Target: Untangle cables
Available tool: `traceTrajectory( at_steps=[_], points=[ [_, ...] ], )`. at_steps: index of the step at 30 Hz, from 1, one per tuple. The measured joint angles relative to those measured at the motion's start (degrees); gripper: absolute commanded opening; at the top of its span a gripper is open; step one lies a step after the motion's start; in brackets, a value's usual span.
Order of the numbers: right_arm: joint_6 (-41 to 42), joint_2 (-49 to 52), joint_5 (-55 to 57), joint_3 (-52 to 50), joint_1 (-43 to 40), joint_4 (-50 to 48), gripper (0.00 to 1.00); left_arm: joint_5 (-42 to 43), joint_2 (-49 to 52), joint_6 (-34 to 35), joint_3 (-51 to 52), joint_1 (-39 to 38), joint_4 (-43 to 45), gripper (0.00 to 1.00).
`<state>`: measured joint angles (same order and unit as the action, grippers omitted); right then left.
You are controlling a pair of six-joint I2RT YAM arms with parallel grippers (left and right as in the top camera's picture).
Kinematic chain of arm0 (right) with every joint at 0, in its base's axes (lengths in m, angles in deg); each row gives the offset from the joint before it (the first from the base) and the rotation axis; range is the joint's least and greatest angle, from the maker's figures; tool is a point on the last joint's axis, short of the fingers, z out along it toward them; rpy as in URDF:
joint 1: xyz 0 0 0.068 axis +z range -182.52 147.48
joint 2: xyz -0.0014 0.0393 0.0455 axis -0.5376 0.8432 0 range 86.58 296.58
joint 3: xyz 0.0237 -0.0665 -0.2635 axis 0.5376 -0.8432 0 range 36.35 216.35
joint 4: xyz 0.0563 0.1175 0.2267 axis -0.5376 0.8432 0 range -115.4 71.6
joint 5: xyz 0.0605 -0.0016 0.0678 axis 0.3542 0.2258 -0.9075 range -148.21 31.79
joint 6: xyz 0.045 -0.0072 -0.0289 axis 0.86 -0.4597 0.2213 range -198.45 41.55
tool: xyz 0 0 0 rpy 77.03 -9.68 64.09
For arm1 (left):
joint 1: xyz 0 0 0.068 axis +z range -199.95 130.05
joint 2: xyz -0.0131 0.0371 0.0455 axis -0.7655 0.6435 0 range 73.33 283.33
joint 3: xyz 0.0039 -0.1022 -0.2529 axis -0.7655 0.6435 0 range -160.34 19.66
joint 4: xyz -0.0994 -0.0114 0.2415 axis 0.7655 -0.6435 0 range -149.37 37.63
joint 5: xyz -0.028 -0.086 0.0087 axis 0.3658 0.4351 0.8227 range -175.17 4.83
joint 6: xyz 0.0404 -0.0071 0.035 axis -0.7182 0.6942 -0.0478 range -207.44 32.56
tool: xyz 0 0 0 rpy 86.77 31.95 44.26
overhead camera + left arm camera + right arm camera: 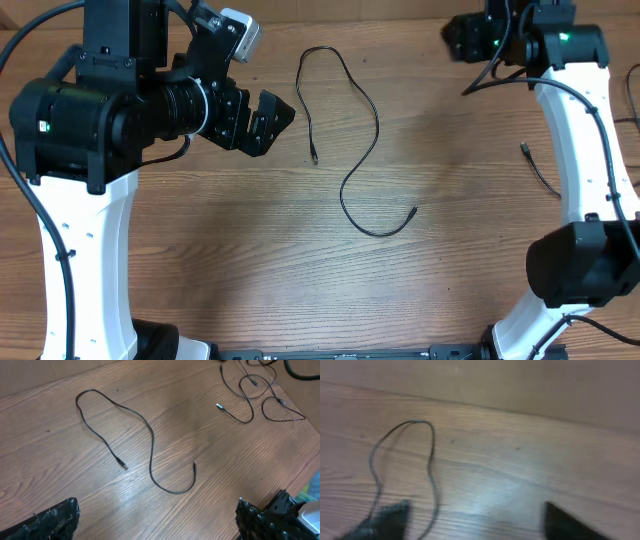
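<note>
One loose cable (375, 125), thin and black with a small plug at each end, is seen lying uncrossed on the wooden bench (230, 260), just beyond the tips of the left fingers (272, 115) and clear of them. In the left wrist view the cord is shown ahead of the fingers. A narrow loop is laid at the far end, one plug end (123, 466) is pointed back toward the fingers, and the other strand is curved into a hook. The left fingers are spread wide, one at each lower corner of that view, and nothing is gripped between them.

Further cables (252, 392) are gathered well beyond the left fingers, toward the right arm (575, 130). Several thin black loops are overlapped there, and a metal plug tip (220, 406) is pointed outward from the group. From overhead, one plug end and a short strand are shown on that side, just beside the right arm's white link.

The right fingers (387, 519) are pictured apart as well, in a blurred view, with bare bench between them. A cable loop (429, 455) is laid ahead of them, its strands drawn back toward the finger on the picture's left. Whether that finger is touched, and which cable the loop belongs to, cannot be told through the blur.
</note>
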<state>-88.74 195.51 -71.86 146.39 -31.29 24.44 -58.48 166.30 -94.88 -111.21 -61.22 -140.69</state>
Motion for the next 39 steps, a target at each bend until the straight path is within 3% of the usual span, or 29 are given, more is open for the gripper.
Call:
traceTrajectory(
  at_steps=[12,22,39],
  points=[
    [-0.02,8.76,-11.89,-2.60,3.37,-1.42,1.00,0.00,0.00,0.00,0.00,0.00,0.00,1.00],
    [0.00,19.12,-13.33,-2.84,7.04,-2.89,1.00,0.00,0.00,0.00,0.00,0.00,0.00,1.00],
    [0.68,24.13,7.02,-2.86,16.90,-5.49,0.99,0.00,0.00,0.00,0.00,0.00,0.00,0.99]
  ],
)
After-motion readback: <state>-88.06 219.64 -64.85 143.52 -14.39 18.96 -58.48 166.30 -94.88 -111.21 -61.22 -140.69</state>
